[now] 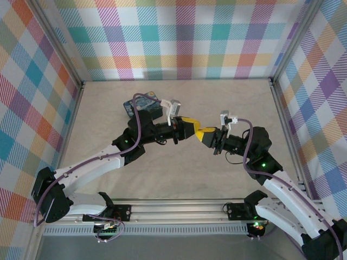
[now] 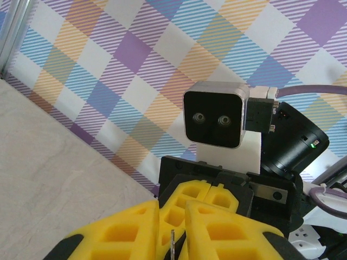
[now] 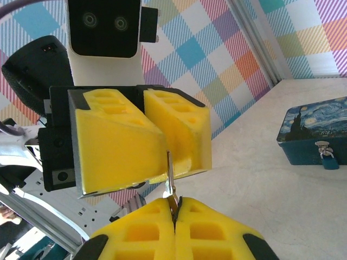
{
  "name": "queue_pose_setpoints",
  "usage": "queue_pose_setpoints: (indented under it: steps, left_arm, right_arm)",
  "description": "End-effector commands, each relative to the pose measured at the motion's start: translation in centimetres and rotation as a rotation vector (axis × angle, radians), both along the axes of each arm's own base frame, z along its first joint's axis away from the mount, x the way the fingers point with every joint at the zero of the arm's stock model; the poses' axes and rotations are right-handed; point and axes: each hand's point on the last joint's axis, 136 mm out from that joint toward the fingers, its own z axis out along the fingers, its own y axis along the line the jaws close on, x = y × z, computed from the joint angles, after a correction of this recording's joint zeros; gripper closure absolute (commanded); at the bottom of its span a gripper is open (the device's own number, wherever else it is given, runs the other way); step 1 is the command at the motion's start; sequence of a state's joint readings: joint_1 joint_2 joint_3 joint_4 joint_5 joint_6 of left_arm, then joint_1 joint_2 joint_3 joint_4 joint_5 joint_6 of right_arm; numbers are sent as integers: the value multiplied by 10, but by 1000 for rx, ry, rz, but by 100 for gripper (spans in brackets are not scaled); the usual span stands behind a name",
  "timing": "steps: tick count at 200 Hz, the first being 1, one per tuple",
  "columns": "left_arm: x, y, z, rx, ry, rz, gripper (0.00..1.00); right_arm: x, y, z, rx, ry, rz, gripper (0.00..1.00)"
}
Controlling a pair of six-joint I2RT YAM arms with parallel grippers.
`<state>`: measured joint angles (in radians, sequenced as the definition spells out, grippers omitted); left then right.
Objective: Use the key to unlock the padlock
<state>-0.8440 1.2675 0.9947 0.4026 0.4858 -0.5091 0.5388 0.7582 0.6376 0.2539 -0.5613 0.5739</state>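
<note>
My two grippers meet tip to tip in mid-air above the middle of the table. The right gripper is shut on one end of the small silvery key. The key's other end stands between the yellow fingers of the left gripper, which is slightly open; in the left wrist view the thin key stands free in that gap. The tiny blue padlock hangs on the front of the starry-night tin at the right of the right wrist view.
The tin sits on the beige table behind the left arm's wrist. Plaid walls and metal frame posts enclose the table on three sides. The right wrist's camera housing faces the left wrist camera closely.
</note>
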Motion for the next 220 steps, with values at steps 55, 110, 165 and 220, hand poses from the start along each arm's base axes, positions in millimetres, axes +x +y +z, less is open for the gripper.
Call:
queue_pose_setpoints:
  steps: [55, 110, 165, 220]
  left_arm:
    - [-1, 7, 8, -10, -24, 40, 49]
    - [23, 42, -11, 169, -25, 282, 19]
    - [84, 99, -73, 459, 144, 627, 11]
    - [143, 137, -164, 786, 362, 714, 11]
  right_arm:
    - [-4, -2, 2, -49, -40, -5, 100]
    - [1, -15, -43, -222, -1, -84, 100]
    - [14, -34, -96, -383, 133, -204, 100]
    - [16, -42, -120, -439, 212, -248, 100]
